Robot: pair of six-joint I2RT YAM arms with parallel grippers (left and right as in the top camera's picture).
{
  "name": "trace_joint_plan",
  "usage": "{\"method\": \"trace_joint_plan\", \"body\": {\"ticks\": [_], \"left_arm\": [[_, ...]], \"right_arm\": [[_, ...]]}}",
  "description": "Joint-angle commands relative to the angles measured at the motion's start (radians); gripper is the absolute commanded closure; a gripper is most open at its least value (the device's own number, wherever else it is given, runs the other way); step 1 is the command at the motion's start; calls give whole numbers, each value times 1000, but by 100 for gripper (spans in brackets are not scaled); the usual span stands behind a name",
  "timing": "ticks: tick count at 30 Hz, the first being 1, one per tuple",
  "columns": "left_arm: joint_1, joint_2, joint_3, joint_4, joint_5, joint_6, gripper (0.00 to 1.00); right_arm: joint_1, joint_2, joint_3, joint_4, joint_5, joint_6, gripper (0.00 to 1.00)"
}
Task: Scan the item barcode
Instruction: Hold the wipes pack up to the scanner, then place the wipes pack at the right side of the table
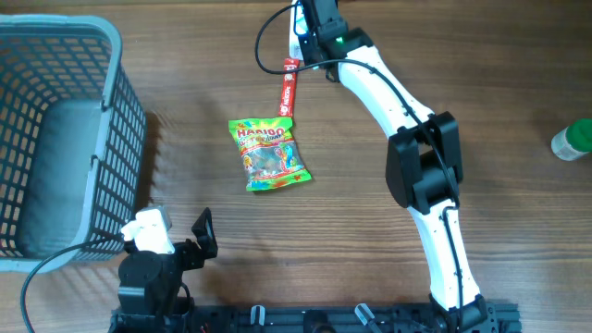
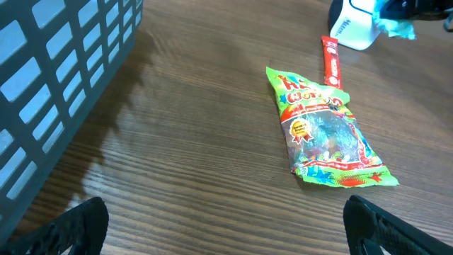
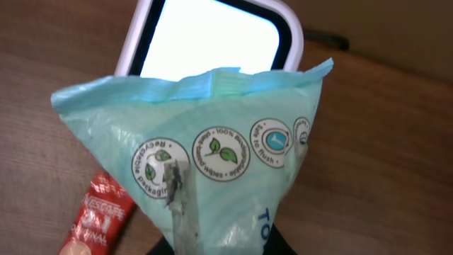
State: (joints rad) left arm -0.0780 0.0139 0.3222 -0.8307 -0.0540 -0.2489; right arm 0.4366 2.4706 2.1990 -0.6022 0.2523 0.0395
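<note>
- Your right gripper (image 3: 212, 246) is pinched nearly closed on the blue packet (image 3: 226, 163); the packet sits just in front of the scanner (image 3: 212, 42), above the tabletop (image 3: 396, 177)
- Your left gripper (image 1: 176, 239) gapes wide, holding nothing, beside the basket (image 1: 111, 55)

Overhead: high above, straight down on my whole table (image 1: 185, 55).
Left wrist: low, looking across at the gummy bag (image 2: 325, 127), near.
Right wrist: tight against the teal pack (image 3: 212, 163).
Shared: red sachet (image 1: 288, 92), all three.

Left end effector (image 2: 226, 228) held low, fingers (image 2: 78, 223) spread wide; right arm (image 1: 407, 120) stretched far forward, right end effector (image 1: 313, 32) pinched on teal packet (image 3: 212, 163).
</note>
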Motion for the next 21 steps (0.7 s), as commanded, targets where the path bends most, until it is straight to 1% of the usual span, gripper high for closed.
{"method": "trace_joint_plan", "body": {"ticks": [1,4,8,10,11,12,13,14,16,18,19,20,21], "left_arm": [[3,-7,-4,2,1,5,0],[3,-7,-4,2,1,5,0],[3,-7,-4,2,1,5,0],[3,-7,-4,2,1,5,0],[3,-7,-4,2,1,5,0],[3,-7,-4,2,1,5,0],[3,-7,-4,2,1,5,0],[3,-7,-4,2,1,5,0],[3,-7,-4,2,1,5,0],[3,-7,-4,2,1,5,0],[3,-7,-4,2,1,5,0],[3,-7,-4,2,1,5,0],[3,-7,-4,2,1,5,0]], "right_arm": [[-11,7,143,-51,58,-84,95],[-11,10,160,-72,153,-175,96],[-11,10,160,-165,169,-282,96],[-11,10,160,-203,215,-299,96],[-16,8,160,-249,224,-290,96],[-21,6,160,-287,223,-269,96],[-42,5,160,-384,224,-220,96],[-75,5,160,-481,246,-148,96],[-140,5,160,-590,309,-13,96],[-274,5,159,-679,361,128,96],[-348,6,158,-696,363,178,96],[-422,6,154,-700,351,210,96],[-518,6,148,-700,299,225,95]]}}
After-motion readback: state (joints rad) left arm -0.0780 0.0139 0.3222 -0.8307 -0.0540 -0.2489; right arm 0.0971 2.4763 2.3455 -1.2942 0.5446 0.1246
